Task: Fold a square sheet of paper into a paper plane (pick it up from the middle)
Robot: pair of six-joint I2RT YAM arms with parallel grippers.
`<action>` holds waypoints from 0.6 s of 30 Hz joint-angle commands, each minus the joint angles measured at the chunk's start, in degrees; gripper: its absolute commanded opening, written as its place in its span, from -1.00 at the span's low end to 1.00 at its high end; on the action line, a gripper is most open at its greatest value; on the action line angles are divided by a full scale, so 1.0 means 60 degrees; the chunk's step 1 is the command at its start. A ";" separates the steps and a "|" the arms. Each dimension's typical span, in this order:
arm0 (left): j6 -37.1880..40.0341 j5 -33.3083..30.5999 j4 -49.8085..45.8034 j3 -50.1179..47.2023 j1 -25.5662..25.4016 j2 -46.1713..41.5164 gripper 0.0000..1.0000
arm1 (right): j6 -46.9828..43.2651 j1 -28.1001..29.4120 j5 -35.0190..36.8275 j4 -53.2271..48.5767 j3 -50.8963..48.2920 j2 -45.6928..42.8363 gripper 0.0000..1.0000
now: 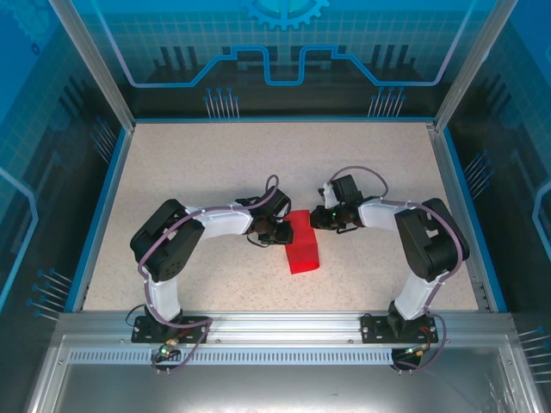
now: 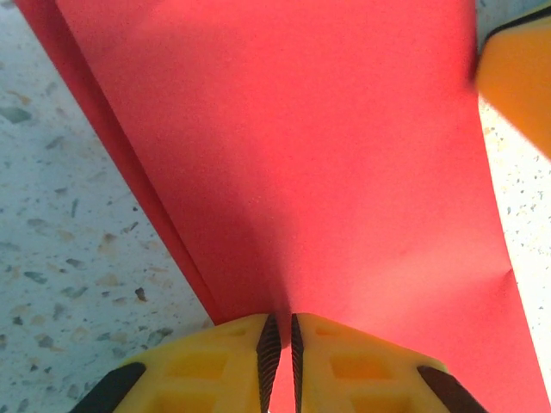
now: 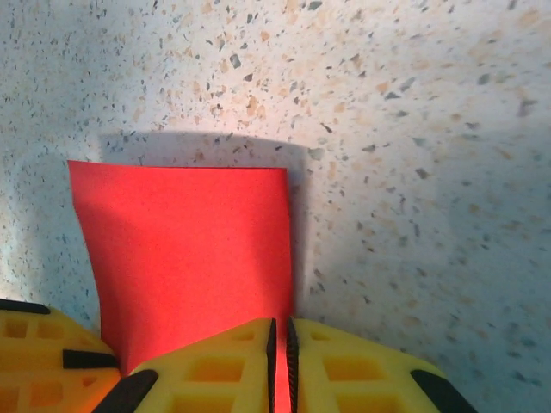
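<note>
The red sheet of paper (image 1: 302, 243) is folded over into a narrow strip and held just above the middle of the table. My left gripper (image 1: 281, 232) is shut on its left edge; in the left wrist view the paper (image 2: 301, 163) runs away from the pinching yellow fingers (image 2: 225, 366). My right gripper (image 1: 317, 217) is shut on the far right edge, and the right wrist view has the paper (image 3: 189, 249) hanging out from between its fingers (image 3: 344, 366). The two grippers face each other across the sheet.
The speckled tabletop (image 1: 215, 172) lies open all round the paper. A blue rim (image 1: 102, 206) and metal frame posts border it. The other gripper's yellow finger (image 2: 516, 86) shows at the upper right of the left wrist view.
</note>
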 commanded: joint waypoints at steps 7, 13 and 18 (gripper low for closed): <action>0.0135 -0.0715 -0.1226 -0.0445 0.0010 0.0493 -0.64 | -0.0144 0.0693 -0.0972 -0.0739 -0.0653 -0.0752 -0.71; 0.0209 -0.0740 -0.1323 -0.0429 0.0008 0.0494 -0.64 | -0.0304 0.0815 -0.0914 -0.1139 -0.1078 -0.0844 -0.71; 0.0216 -0.0793 -0.1370 -0.0442 0.0008 0.0478 -0.65 | -0.0560 0.0805 -0.0877 -0.1516 -0.1266 -0.0865 -0.71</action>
